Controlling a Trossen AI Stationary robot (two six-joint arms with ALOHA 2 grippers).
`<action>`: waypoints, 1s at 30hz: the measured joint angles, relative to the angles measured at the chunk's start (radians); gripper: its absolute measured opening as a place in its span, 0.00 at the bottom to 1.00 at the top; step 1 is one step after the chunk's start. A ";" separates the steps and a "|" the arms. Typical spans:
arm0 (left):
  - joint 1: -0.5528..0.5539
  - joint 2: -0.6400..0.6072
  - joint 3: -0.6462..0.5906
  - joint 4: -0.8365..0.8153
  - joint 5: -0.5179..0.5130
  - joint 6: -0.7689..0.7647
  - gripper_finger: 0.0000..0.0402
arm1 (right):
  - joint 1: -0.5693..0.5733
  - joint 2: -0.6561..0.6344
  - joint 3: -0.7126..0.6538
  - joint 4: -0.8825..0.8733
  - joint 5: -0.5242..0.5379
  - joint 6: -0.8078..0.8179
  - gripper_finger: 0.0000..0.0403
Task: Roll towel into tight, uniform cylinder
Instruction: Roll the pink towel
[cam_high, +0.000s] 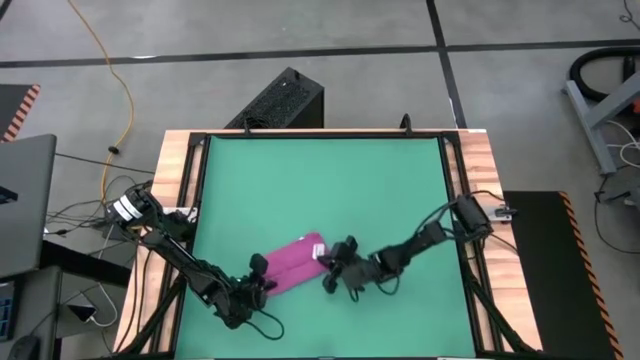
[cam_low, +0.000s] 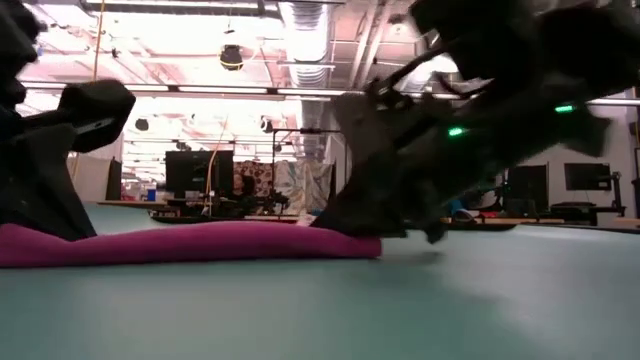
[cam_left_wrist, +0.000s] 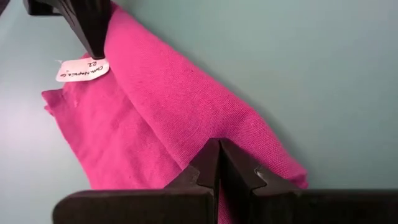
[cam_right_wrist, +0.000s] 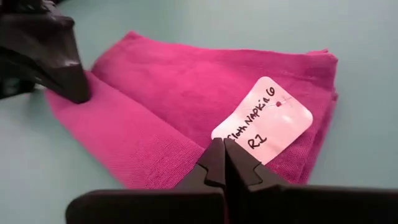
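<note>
The magenta-pink towel (cam_high: 295, 263) lies folded in several layers on the green mat (cam_high: 320, 180), low and flat in the low view, with one long side turned over into a thick fold (cam_left_wrist: 205, 93). A small white tag (cam_right_wrist: 264, 117) lies on its end toward the table's right. My left gripper (cam_left_wrist: 219, 148) is shut with its tips on the towel's left end. My right gripper (cam_right_wrist: 222, 148) is shut with its tips on the right end, beside the tag. My left gripper presses its shut fingertips (cam_right_wrist: 76, 92) down on the thick fold at the towel's left end (cam_left_wrist: 186, 134), slanting down from the near left. The cloth dents under the tips and lies flat on the mat. My right gripper presses its shut fingertips (cam_left_wrist: 94, 50) on the towel's right end (cam_right_wrist: 199, 140) right beside the tag, slanting down from the table's right. That end lies flat on the mat.
The mat is bordered by a dark frame and wooden table edges (cam_high: 178, 170). Bare mat stretches toward the far edge (cam_high: 320, 160). A black box (cam_high: 283, 100) stands on the floor beyond the far edge, and cables run at the left (cam_high: 90, 215).
</note>
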 joint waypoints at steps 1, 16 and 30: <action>0.000 0.000 0.002 -0.001 0.008 0.039 0.00 | 0.023 0.001 -0.001 0.000 0.026 0.042 0.03; 0.011 -0.005 0.016 -0.072 0.048 0.208 0.00 | 0.146 -0.027 0.205 -0.012 0.291 -0.215 0.03; -0.002 -0.005 0.016 -0.103 0.025 0.117 0.00 | 0.005 -0.118 0.211 -0.419 0.067 -0.284 0.03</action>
